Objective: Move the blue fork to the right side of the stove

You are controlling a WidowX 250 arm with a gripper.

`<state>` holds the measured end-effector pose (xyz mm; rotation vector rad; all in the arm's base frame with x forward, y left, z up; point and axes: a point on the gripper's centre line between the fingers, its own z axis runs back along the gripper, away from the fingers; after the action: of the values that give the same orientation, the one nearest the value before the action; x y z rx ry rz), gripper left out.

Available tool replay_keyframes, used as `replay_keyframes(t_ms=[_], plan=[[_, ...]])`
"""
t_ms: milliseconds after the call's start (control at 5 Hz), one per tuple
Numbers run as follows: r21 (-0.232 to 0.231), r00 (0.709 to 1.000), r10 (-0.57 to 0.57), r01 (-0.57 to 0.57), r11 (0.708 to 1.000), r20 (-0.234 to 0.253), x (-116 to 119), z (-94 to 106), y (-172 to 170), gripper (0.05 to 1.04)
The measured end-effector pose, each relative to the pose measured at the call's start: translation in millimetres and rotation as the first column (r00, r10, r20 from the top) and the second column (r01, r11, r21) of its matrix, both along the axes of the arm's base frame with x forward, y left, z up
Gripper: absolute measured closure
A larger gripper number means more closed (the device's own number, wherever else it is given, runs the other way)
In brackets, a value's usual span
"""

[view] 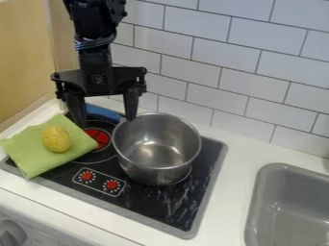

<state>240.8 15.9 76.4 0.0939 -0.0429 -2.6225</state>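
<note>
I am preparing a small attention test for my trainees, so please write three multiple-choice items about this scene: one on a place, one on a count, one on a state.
1. Where does the yellow object lie?
A) in the sink
B) on the green cloth
C) on the bare counter

2. How many red knobs are in the outlined panel of the stove?
A) two
B) three
C) four

3. How does the metal pot stand?
A) on its side
B) upside down
C) upright

Right letters:
1: B, the green fabric shows all around it.
2: A, one knob sits at each end of the panel.
3: C, its open mouth faces up.
</note>
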Motion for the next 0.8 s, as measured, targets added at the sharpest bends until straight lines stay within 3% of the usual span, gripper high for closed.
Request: replay_keyframes(t_ms=[200,400,600,800], plan=[[-0.005,0.998,0.004,-0.005,1.000,-0.058,-12.6,-11.3,-0.7,0.084],[0.005,0.996,0.043,-0.042,0.999,-0.081,-13.1,-6.9,5.3,0.084],[-0.004,0.995,0.083,-0.084,0.996,-0.047,-0.7,5.6,11.2,0.084],[-0.064,0.968,0.248,-0.249,0.966,-0.029,10.8,20.7,14.5,0.084]])
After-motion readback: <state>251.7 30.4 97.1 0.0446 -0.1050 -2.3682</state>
